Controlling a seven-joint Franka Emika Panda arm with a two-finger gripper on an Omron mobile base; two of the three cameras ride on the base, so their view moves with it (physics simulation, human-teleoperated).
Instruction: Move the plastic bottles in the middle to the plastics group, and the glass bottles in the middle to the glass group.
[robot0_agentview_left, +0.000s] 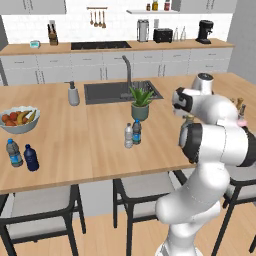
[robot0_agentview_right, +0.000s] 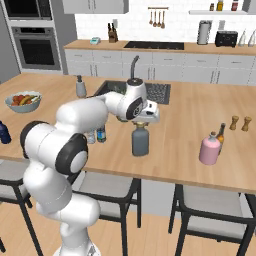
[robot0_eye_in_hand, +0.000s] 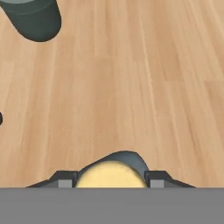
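Observation:
The slate-grey glass bottle (robot0_agentview_right: 140, 142) stands upright near the counter's front, right of the middle. My gripper (robot0_agentview_right: 140, 124) comes down from above and is shut on its neck under the tan cap (robot0_eye_in_hand: 111, 175). I cannot tell whether its base touches the wood. The two plastic bottles, one whitish (robot0_agentview_left: 129, 136) and one blue-labelled (robot0_agentview_left: 136, 131), stand together mid-counter, partly behind my arm in the right base view. The plastics group, a labelled bottle (robot0_agentview_left: 14, 152) and a navy one (robot0_agentview_left: 31, 157), sits at the far left. The pink bottle (robot0_agentview_right: 209, 149) of the glass group is at the right.
A potted plant (robot0_agentview_left: 140, 111) stands just behind the two plastic bottles, with the sink (robot0_agentview_left: 120, 91) beyond it. A fruit bowl (robot0_agentview_left: 19, 120) and a soap dispenser (robot0_agentview_left: 73, 94) are on the left. Two brown shakers (robot0_agentview_right: 239, 123) stand behind the pink bottle. Stools line the counter's near edge.

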